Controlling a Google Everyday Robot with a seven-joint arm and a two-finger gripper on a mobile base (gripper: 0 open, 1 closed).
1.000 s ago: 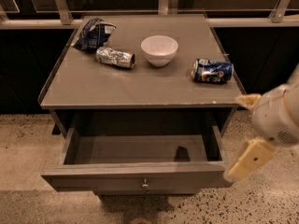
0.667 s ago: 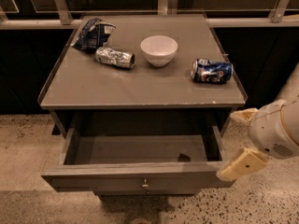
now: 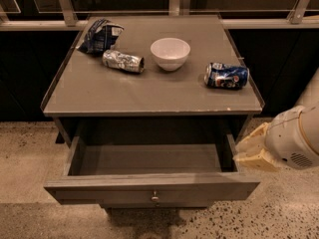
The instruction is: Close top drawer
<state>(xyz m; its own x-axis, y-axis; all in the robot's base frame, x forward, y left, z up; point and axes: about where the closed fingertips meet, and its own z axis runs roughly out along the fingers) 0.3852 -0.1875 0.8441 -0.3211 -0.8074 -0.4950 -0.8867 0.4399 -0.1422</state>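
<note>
Drawer closure is the step in hand, and it has not begun. The top drawer (image 3: 149,190) stands pulled far out of the cabinet, its box empty. Its flat front lies below the gripper (image 3: 251,151) and to the left as the camera sees it. The gripper hangs at the drawer's right front corner, just beside the right side wall, and I see no contact with it. I cannot tell from this view whether the gripper is wide or narrow; it holds nothing that I can see.

Recommended procedure, as I judge it:

1. I bring the gripper forward and across, clear of the side wall, until it faces the drawer front.
2. I set it flat against the front near the knob (image 3: 155,197), which sits left of the gripper and lower. A push near the centre should keep the box from skewing on its runners.
3. I push straight toward the cabinet, slowly, until the front meets the frame.

Caution: pushing at the right corner may bind the drawer. The cabinet top (image 3: 149,91), above and left of the gripper, carries a bowl (image 3: 170,53), a blue can (image 3: 227,75), a silver can (image 3: 123,61) and a bag (image 3: 101,34). A hard stop could roll the cans.
</note>
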